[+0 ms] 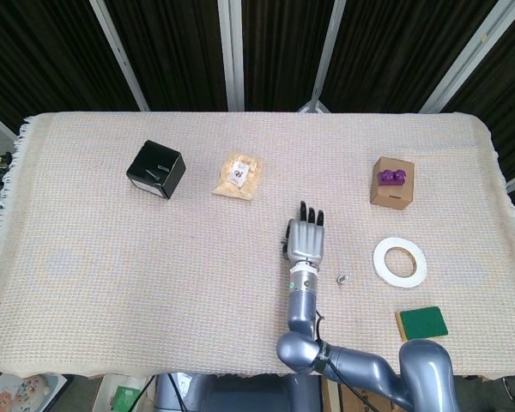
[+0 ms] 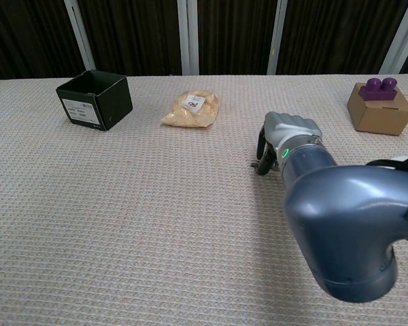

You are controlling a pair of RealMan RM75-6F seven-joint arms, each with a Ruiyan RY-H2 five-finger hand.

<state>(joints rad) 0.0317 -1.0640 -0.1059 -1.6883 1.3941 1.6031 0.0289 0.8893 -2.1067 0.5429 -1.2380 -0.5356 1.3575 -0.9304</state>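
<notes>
Beige woven cloth covered the bench (image 1: 112, 275) where the robot's right hand (image 1: 307, 239) lay palm down near the middle, its fingers (image 1: 310, 215) stretched forward and slightly apart, holding nothing. From the chest camera the same hand (image 2: 289, 136) showed its fingertips bent down toward the cloth. Nearest it sat a small metal nut (image 1: 342, 278), just beside the wrist on the right and not touched. Farther right lay a white tape ring (image 1: 399, 261), with a green sponge (image 1: 422, 323) near the front edge. A cardboard box (image 1: 392, 184) with a purple block (image 1: 392, 176) on top stood toward the back right. Ahead and to the left of the hand lay a bag of yellow snacks (image 1: 239, 176), and beyond it a black open box (image 1: 155, 169). The left hand appeared only as a black fingertip at the left edge of the head view.
</notes>
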